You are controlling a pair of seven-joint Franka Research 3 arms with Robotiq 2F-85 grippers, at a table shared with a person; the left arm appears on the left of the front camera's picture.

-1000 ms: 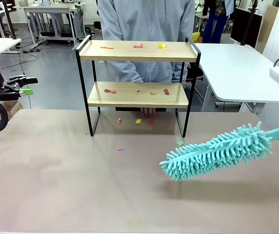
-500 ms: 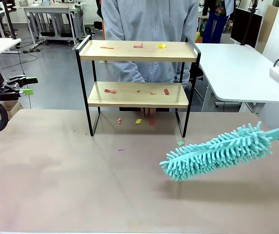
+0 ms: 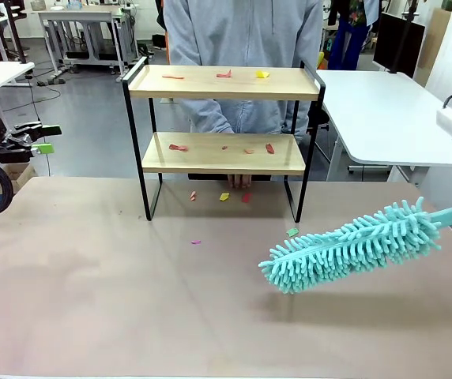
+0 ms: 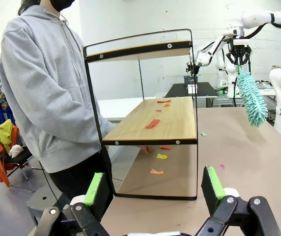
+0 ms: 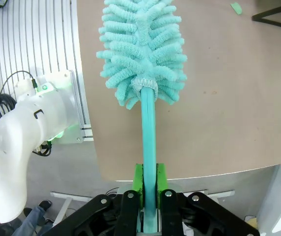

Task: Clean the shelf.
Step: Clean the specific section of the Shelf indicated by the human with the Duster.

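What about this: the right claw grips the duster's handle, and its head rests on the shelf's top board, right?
No. The right claw grips the duster by its handle, but the head hangs above the table, in front of the shelf, not on its top board; the front view shows it.

A brown table (image 3: 76, 300) lies in front. Just past its far right corner stands a white table (image 3: 392, 118). Past its far left corner is grey floor (image 3: 84, 134), with white desks (image 3: 80, 13) well beyond.
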